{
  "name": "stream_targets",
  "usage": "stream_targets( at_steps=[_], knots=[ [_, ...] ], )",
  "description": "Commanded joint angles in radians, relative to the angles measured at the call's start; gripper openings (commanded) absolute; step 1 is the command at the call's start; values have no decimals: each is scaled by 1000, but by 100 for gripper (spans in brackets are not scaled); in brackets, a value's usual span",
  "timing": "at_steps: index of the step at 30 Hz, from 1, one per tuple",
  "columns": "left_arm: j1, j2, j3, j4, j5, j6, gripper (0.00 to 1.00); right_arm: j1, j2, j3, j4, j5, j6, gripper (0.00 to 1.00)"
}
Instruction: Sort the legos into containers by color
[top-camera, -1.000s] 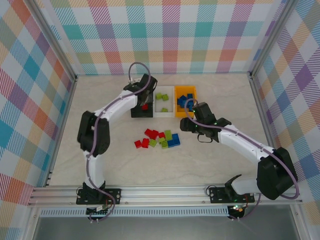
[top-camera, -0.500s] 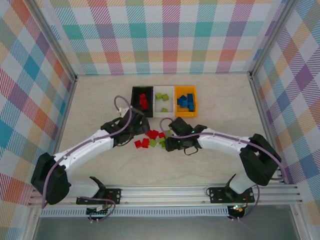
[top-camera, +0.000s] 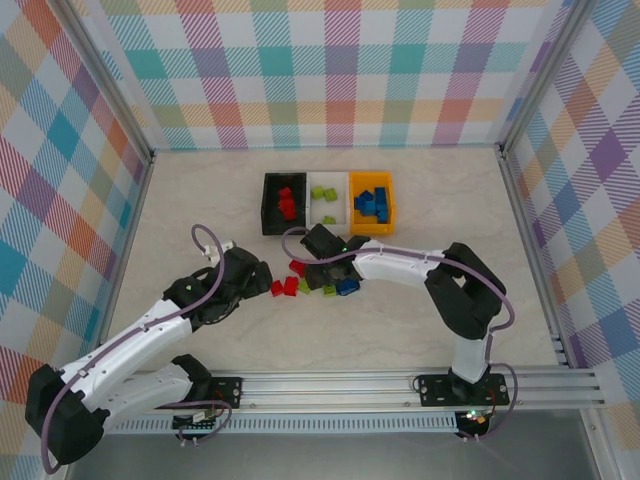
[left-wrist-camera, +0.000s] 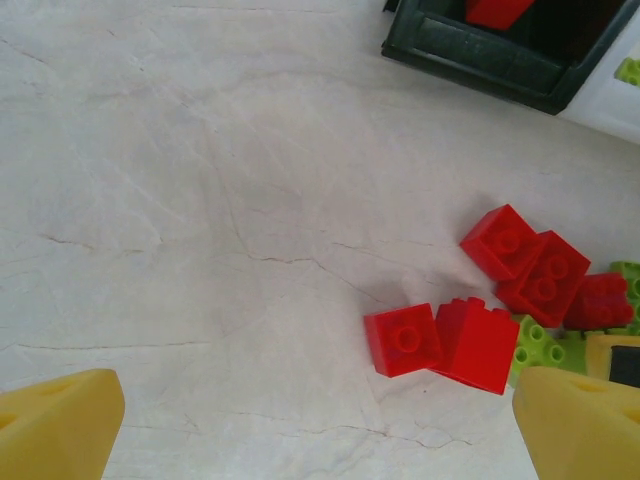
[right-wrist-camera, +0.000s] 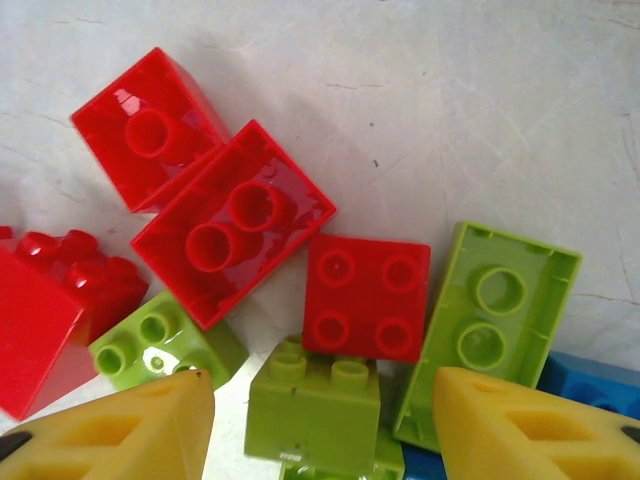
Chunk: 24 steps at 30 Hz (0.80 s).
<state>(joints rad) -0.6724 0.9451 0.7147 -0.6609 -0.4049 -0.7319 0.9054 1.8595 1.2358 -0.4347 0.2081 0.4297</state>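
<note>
1. Top external view: three bins stand in a touching row at 12 o'clock from the loose pile of bricks (top-camera: 312, 280). The black bin (top-camera: 268, 205) holds red bricks, the white bin (top-camera: 338, 205) holds green ones and the orange-yellow bin (top-camera: 371, 229) holds blue ones.
2. The pile lies on the table (top-camera: 200, 200). Red pieces are on its 9 o'clock side, green sits mid-pile, and a blue brick (top-camera: 347, 286) is at its 3 o'clock edge.
3. Left gripper (left-wrist-camera: 315, 425): the yellow fingers are spread wide with nothing between them, above bare table at 9 o'clock of the pile. In the left wrist view, a pair of red bricks (left-wrist-camera: 440, 340) lies touching at about 1 o'clock from the gap.
4. Right gripper (right-wrist-camera: 325, 420): it is low over the pile, fingers apart and astride a small green brick (right-wrist-camera: 312, 400). A gap shows on each side, so it is not clamped.
5. Right wrist view, neighbours of that green brick:
   - a red four-stud brick (right-wrist-camera: 366, 297) at 12 to 1 o'clock, edges meeting;
   - a long green brick (right-wrist-camera: 485, 330), underside up, at 2 o'clock;
   - a long red brick (right-wrist-camera: 232, 225), underside up, at 11 o'clock.
</note>
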Motion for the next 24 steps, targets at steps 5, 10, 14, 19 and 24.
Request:
stream_targets(
  at_steps=[5,10,14,19,24],
  knots=[
    [-6,22,-3,-19,-38,-5,100,27,45,16,-42,41,4,56],
    [-6,29,-8,-14,-31,-7,100,29,53,5,-17,63,4,55],
    [-6,36,-15,-14,-29,-11,100,32,61,20,-4,66,-5,49],
    [-6,43,-11,-16,-29,-11,100,33,57,21,-4,66,-10,39],
    [-6,44,-9,-16,-31,-11,100,33,8,-3,15,77,-8,35]
  ],
)
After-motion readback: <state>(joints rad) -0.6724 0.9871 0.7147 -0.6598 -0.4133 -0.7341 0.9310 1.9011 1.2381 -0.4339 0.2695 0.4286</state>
